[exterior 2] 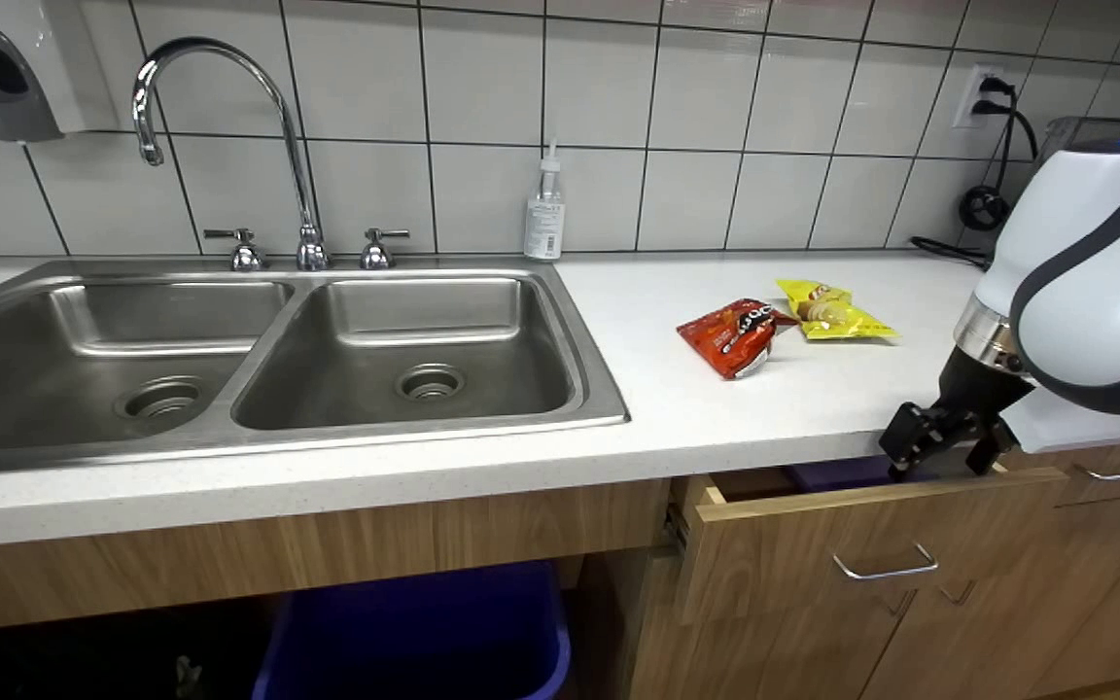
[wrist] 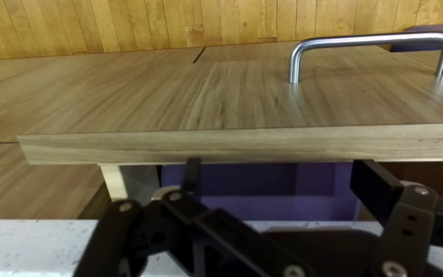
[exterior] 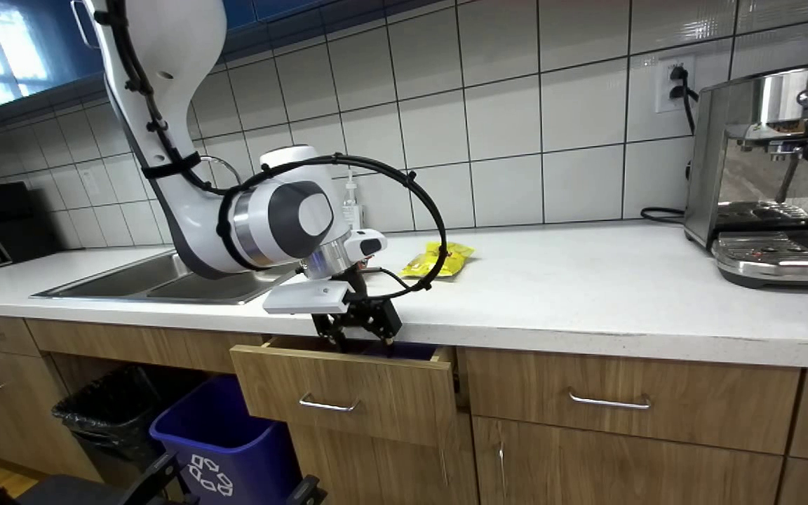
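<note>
My gripper [wrist: 277,164] is open, its black fingers wide apart with nothing between them. It points down over a wooden drawer [exterior: 348,389] that is pulled partway out under the counter. In the wrist view the fingertips overlap the inner edge of the drawer front [wrist: 221,142]; whether they touch it, I cannot tell. A purple container [wrist: 275,207] lies inside the drawer, visible between the fingers. The drawer's metal handle [exterior 2: 886,572] is on the outer face, beyond the fingers. On the countertop behind lie a red snack bag [exterior 2: 730,335] and a yellow snack bag [exterior 2: 832,311].
A double steel sink [exterior 2: 599,399] is set in the white counter [exterior: 586,280], with a clear pump bottle [exterior 2: 545,214] behind it. An espresso machine [exterior: 790,175] stands farther along. Below are a blue recycling bin [exterior: 236,456] and a black-bagged bin [exterior: 109,407].
</note>
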Action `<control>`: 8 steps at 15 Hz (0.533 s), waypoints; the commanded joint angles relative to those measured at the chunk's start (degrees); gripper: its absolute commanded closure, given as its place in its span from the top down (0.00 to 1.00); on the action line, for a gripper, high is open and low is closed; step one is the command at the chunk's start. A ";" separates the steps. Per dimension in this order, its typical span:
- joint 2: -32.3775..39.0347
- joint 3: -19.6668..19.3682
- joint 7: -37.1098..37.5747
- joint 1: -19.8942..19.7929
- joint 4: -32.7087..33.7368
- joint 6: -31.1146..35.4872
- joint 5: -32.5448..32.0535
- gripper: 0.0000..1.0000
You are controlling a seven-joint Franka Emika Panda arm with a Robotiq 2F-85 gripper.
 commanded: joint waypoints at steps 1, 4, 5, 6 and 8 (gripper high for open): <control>-0.34 -0.73 0.35 1.03 -1.31 0.52 0.64 1.00; -0.42 -0.85 0.32 1.05 -1.63 0.59 0.59 1.00; -0.47 -0.91 0.29 1.08 -1.71 0.59 0.55 1.00; -0.56 -0.78 0.22 0.94 -1.79 0.51 0.62 1.00; -0.78 -0.56 0.13 0.69 -2.01 0.32 0.76 1.00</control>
